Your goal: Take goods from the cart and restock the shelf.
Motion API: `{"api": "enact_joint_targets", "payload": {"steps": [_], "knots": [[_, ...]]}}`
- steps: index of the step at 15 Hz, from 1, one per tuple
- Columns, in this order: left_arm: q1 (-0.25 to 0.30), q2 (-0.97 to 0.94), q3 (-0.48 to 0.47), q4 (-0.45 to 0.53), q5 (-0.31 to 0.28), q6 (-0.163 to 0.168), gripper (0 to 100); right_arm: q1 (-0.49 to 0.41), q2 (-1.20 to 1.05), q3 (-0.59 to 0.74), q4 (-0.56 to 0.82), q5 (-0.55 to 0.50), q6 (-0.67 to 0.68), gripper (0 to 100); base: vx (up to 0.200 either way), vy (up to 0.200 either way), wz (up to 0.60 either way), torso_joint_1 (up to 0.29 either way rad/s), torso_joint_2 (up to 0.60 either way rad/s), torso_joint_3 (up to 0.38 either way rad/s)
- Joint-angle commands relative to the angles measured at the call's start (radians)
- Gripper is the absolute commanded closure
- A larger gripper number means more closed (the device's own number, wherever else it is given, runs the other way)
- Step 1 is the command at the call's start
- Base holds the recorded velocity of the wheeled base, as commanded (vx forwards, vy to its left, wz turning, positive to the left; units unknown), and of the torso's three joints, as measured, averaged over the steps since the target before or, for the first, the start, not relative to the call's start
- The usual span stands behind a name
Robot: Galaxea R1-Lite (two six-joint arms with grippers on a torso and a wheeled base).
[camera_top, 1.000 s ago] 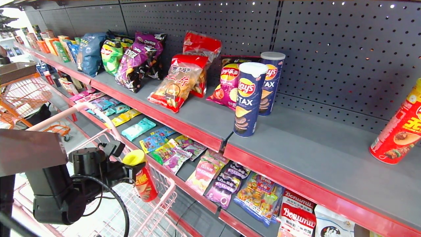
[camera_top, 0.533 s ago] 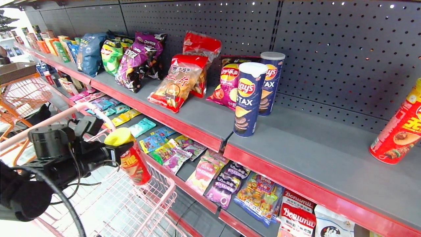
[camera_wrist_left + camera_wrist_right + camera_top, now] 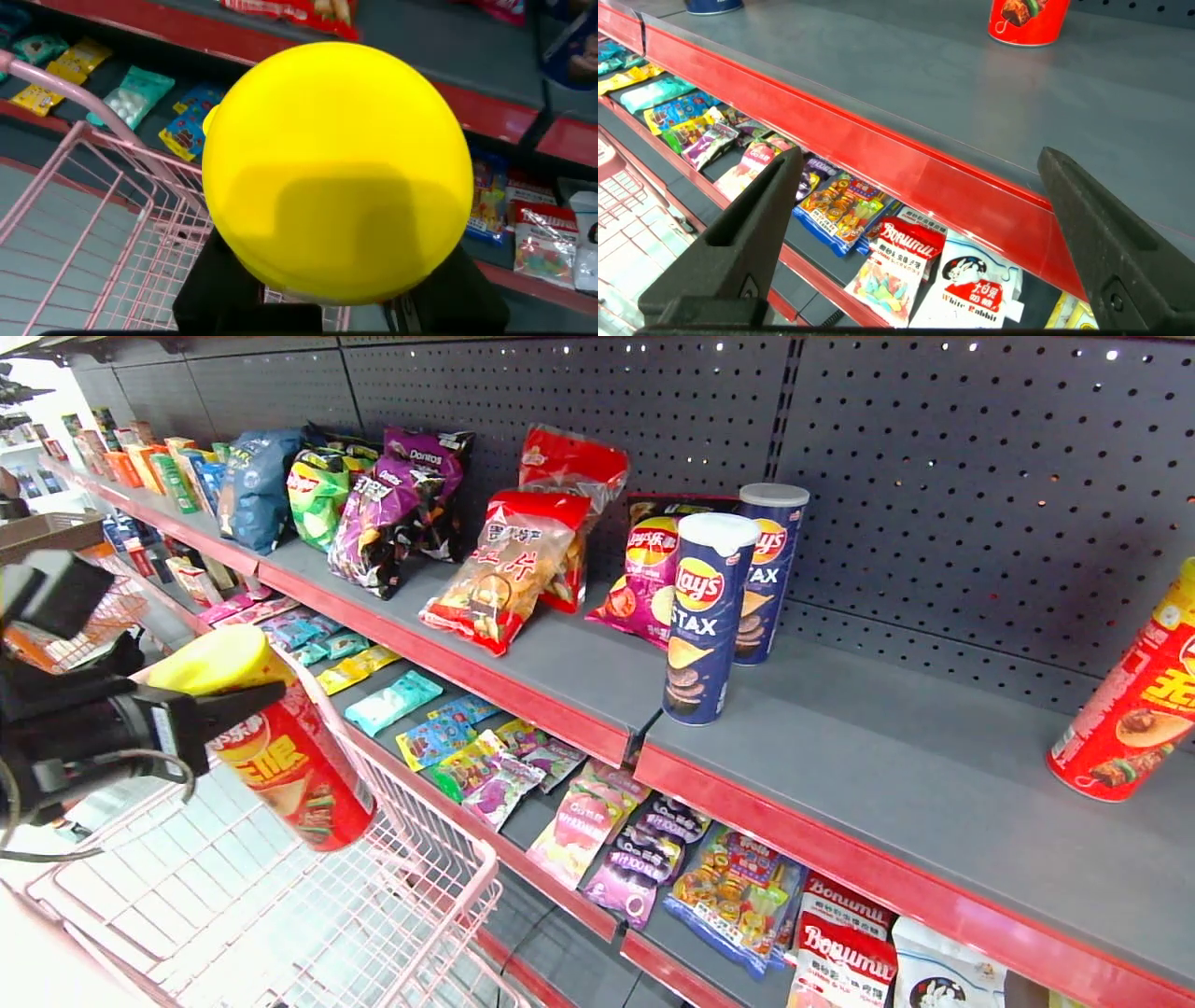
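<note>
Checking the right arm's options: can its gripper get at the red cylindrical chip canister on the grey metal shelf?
Probably yes: the open right gripper faces the red cylindrical canister across bare grey shelf, nothing between.

You face dark pegboard wall (image 3: 934, 476), up and right of left gripper (image 3: 224, 695), light pinpricks through holes; orange wire trolley (image 3: 117, 602) beyond gripper; bright white light (image 3: 42, 401) farther back.

Lettering marks the red canister (image 3: 289, 775) and blue canisters (image 3: 707, 616), probably logos.
</note>
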Motion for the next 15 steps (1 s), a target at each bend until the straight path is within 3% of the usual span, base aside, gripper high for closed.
{"api": "enact_joint_targets", "payload": {"steps": [1, 3, 6, 8, 9, 10, 14, 15], "knots": [[0.0, -0.22, -0.068, 0.115, 0.003, 0.018, 100, 0.0, 0.0, 0.0, 0.0, 0.0, 0.0, 0, 0.0, 0.0, 0.0, 0.0, 0.0, 0.0], [0.0, -0.306, -0.021, 0.144, 0.03, 0.038, 100, 0.0, 0.0, 0.0, 0.0, 0.0, 0.0, 0, 0.0, 0.0, 0.0, 0.0, 0.0, 0.0], [0.0, -0.427, 0.065, 0.15, 0.063, 0.039, 100, 0.0, 0.0, 0.0, 0.0, 0.0, 0.0, 0, 0.0, 0.0, 0.0, 0.0, 0.0, 0.0], [0.002, -0.456, 0.099, 0.168, 0.11, 0.067, 100, 0.0, 0.0, 0.0, 0.0, 0.0, 0.0, 0, 0.0, 0.0, 0.0, 0.0, 0.0, 0.0], [0.0, -0.476, 0.134, 0.175, 0.173, 0.113, 100, 0.0, 0.0, 0.0, 0.0, 0.0, 0.0, 0, 0.0, 0.0, 0.0, 0.0, 0.0, 0.0], [0.0, -0.487, 0.151, 0.175, 0.187, 0.125, 100, 0.0, 0.0, 0.0, 0.0, 0.0, 0.0, 0, 0.0, 0.0, 0.0, 0.0, 0.0, 0.0], [0.0, -0.487, 0.122, 0.168, 0.185, 0.13, 100, 0.0, 0.0, 0.0, 0.0, 0.0, 0.0, 0, 0.0, 0.0, 0.0, 0.0, 0.0, 0.0], [0.0, -0.488, 0.122, 0.168, 0.184, 0.145, 100, 0.0, 0.0, 0.0, 0.0, 0.0, 0.0, 0, 0.0, 0.0, 0.0, 0.0, 0.0, 0.0]]}}
